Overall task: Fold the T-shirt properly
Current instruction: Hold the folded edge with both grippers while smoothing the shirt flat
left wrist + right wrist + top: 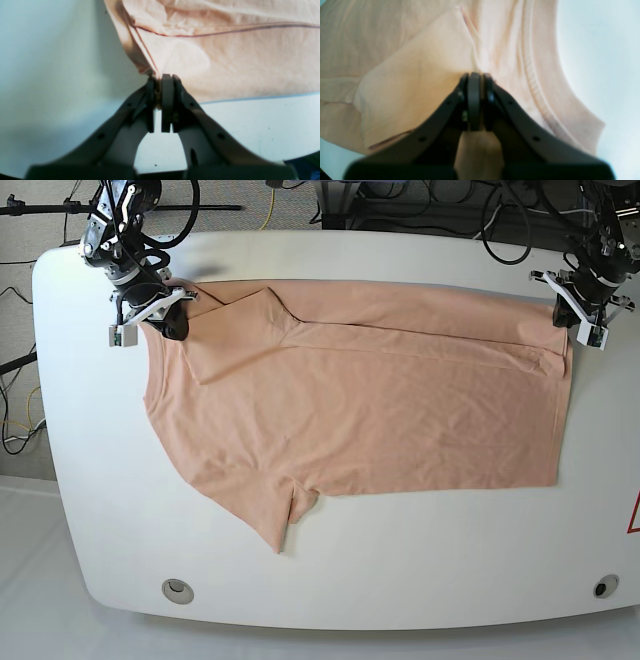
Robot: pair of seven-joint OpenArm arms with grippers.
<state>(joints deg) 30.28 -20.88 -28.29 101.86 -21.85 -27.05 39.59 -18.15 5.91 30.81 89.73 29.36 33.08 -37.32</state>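
The peach T-shirt (380,410) lies spread across the white table (400,570), with its far long side folded over toward the middle and one sleeve (285,525) pointing to the front. My left gripper (571,320) is at the shirt's far right corner. In the left wrist view it (160,78) is shut on the hemmed corner of the fabric (225,62). My right gripper (170,323) is at the far left, by the collar end. The right wrist view shows it (476,75) shut on a pinch of cloth (407,75) beside a ribbed edge (532,75).
Cables and stands crowd the floor behind the table's far edge. Two round holes (177,588) (600,586) sit near the front corners. A red mark (634,515) shows at the right rim. Bare white tabletop runs along the front and left of the shirt.
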